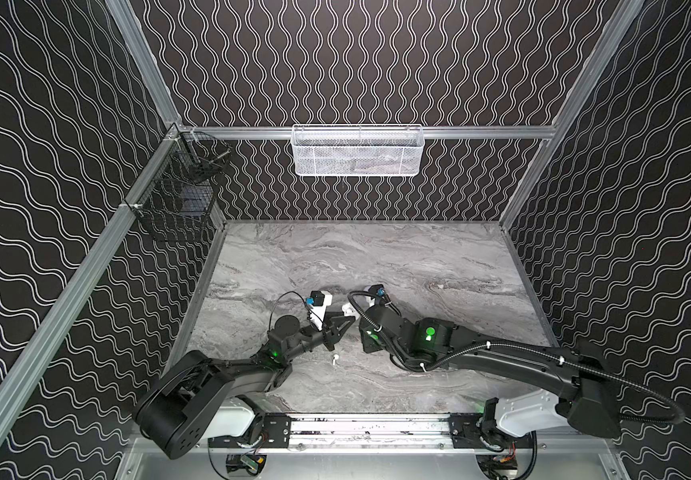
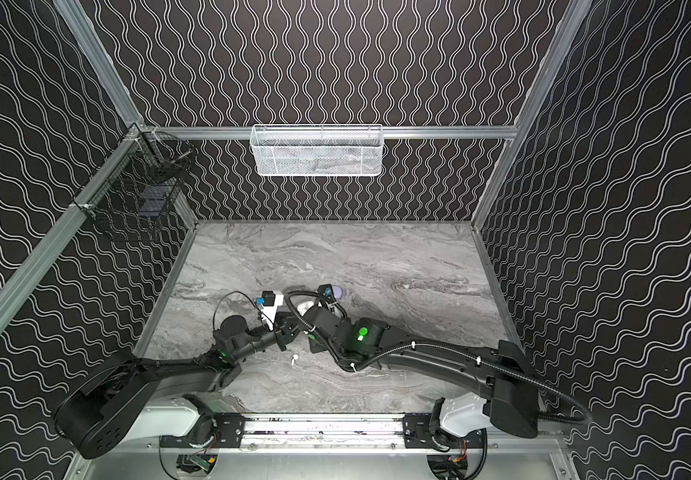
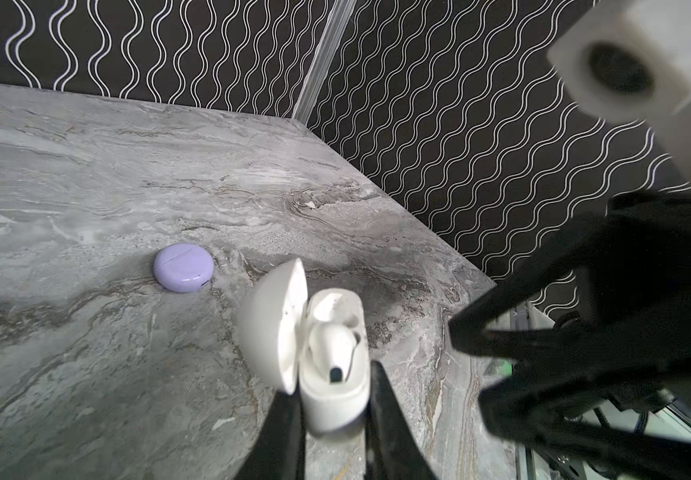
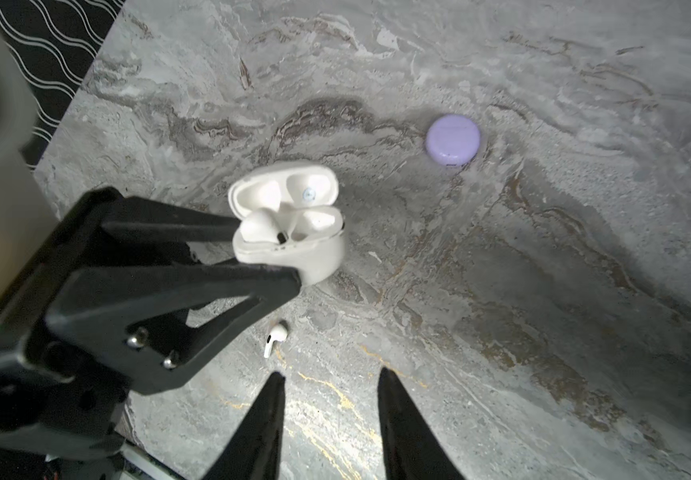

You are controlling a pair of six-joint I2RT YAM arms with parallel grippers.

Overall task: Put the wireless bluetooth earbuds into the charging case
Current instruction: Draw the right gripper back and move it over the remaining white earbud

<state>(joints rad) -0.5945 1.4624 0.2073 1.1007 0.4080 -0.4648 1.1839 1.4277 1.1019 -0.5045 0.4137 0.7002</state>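
My left gripper (image 3: 333, 382) is shut on a white charging case (image 3: 335, 399), held above the table with its lid (image 3: 277, 324) swung open. One white earbud (image 3: 333, 340) sits in a socket of that case; the socket beside it shows empty. In the right wrist view the same case (image 4: 293, 253) sits between the left fingers. A second white earbud (image 4: 275, 336) lies loose on the marble table, seen in both top views (image 1: 334, 358) (image 2: 293, 358). My right gripper (image 4: 331, 372) hangs open and empty above the table, near that loose earbud.
A closed round lavender case (image 4: 454, 139) rests on the table beyond the white case, also seen from the left wrist (image 3: 183, 268). A white mesh basket (image 1: 356, 151) hangs on the back wall and a black wire basket (image 1: 177, 187) on the left wall.
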